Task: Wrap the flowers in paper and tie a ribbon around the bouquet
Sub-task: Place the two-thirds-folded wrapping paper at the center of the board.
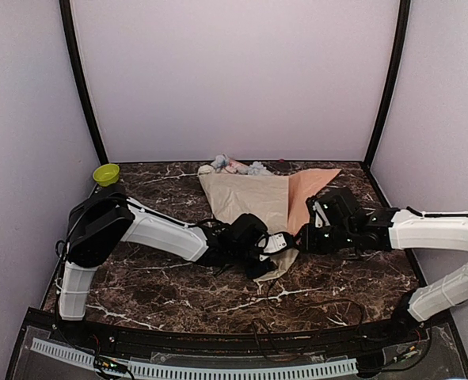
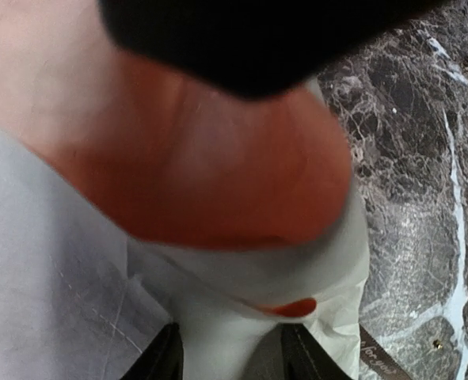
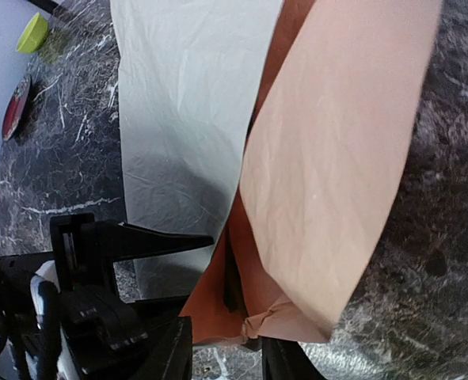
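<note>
The bouquet (image 1: 253, 198) lies on the marble table as a cone of beige paper (image 3: 182, 103) with a peach flap (image 1: 309, 190) on its right. Flowers (image 1: 232, 166) in pink, white and blue stick out at its far, wide end. My left gripper (image 1: 267, 245) is part open around the cone's narrow near end; pale paper (image 2: 241, 317) fills the gap between its fingers (image 2: 166, 358). My right gripper (image 3: 230, 356), just to the right, is opening at the crumpled lower corner of the peach flap (image 3: 336, 158). A brown printed ribbon (image 2: 380, 360) lies beside the paper.
A lime-green bowl (image 1: 106, 173) stands at the table's far left corner, with a red round thing (image 3: 16, 107) near it. Black cables (image 1: 297, 305) trail over the near part of the table. Lilac walls close in the back and both sides.
</note>
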{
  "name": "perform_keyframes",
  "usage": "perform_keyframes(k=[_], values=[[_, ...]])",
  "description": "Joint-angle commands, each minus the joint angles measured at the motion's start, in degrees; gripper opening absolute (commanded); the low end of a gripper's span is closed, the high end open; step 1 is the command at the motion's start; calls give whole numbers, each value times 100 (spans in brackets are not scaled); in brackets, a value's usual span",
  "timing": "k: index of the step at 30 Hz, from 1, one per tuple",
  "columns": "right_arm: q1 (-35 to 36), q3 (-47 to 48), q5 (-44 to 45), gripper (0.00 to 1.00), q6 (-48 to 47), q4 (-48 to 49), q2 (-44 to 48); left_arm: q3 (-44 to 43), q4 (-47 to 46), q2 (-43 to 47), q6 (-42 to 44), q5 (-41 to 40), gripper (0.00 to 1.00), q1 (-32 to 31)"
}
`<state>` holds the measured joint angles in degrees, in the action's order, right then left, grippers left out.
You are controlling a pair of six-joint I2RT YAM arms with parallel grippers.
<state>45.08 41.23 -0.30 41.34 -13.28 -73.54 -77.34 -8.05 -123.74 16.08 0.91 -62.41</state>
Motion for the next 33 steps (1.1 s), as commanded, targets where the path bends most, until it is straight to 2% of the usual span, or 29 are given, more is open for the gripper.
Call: perform_keyframes(k=[1,7,11,17,19,22,25,29,33], values=[[-72,-647,-107,34,65,782,332,255,261,-204,-203,316,44,-1],[-179,-1281,-280,47,646,1360,218,264,291,-212,-245,346,44,35],[-181,-1152,525,48,963,546,296,214,362,-210,-259,291,44,55],[-210,-824,1300,49,783,-560,837,180,427,-211,-245,224,44,55],[-210,-716,1138,45,559,-486,980,177,432,-212,-247,218,44,54],[-210,-697,78,38,16,391,966,161,460,-206,-252,208,44,54],[-225,-620,-888,30,-142,1051,529,144,476,-203,-261,193,44,54],[-336,-594,-1396,18,12,1476,-105,126,504,-203,-286,176,44,56],[-541,-782,-1496,13,143,1660,-456,148,505,-202,-311,164,44,54]])
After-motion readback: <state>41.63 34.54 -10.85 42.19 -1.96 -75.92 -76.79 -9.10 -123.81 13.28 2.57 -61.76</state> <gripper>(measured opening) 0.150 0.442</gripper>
